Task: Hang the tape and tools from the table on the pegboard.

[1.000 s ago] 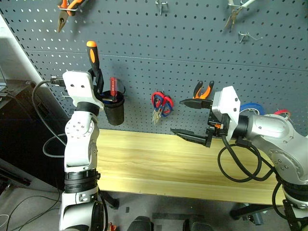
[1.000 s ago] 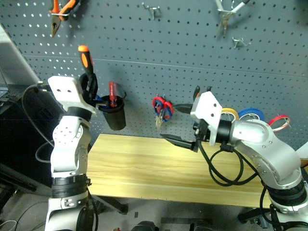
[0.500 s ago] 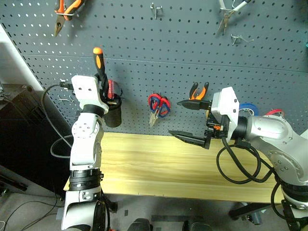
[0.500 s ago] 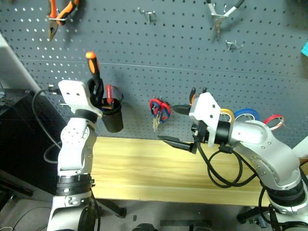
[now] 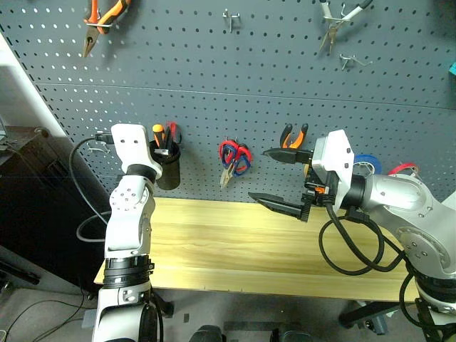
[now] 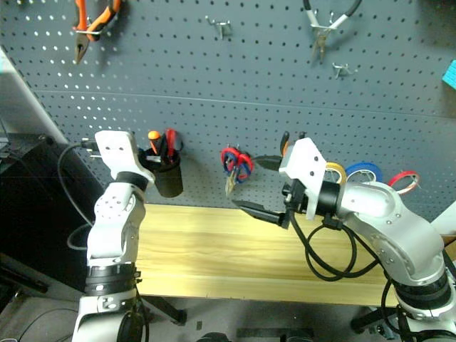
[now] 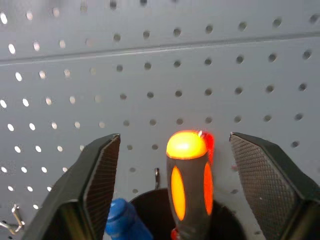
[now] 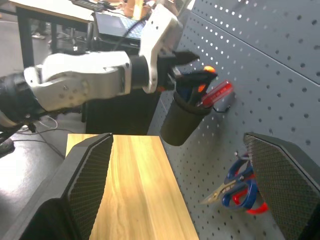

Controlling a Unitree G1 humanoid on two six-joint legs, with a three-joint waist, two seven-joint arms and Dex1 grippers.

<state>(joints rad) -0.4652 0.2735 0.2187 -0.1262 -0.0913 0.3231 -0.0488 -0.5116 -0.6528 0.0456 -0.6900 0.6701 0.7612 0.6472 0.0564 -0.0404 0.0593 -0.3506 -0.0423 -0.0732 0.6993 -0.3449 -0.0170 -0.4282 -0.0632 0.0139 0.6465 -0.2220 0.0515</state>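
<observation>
Against the pegboard (image 5: 235, 78), left gripper (image 7: 176, 187) gapes level around the cupped screwdriver (image 7: 188, 172).

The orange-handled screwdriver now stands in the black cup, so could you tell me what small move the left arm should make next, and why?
Probably draw the left pincer straight back from the black cup. Its fingers stand apart on either side of the orange-handled screwdriver, which sits in the cup on the pegboard.
</observation>
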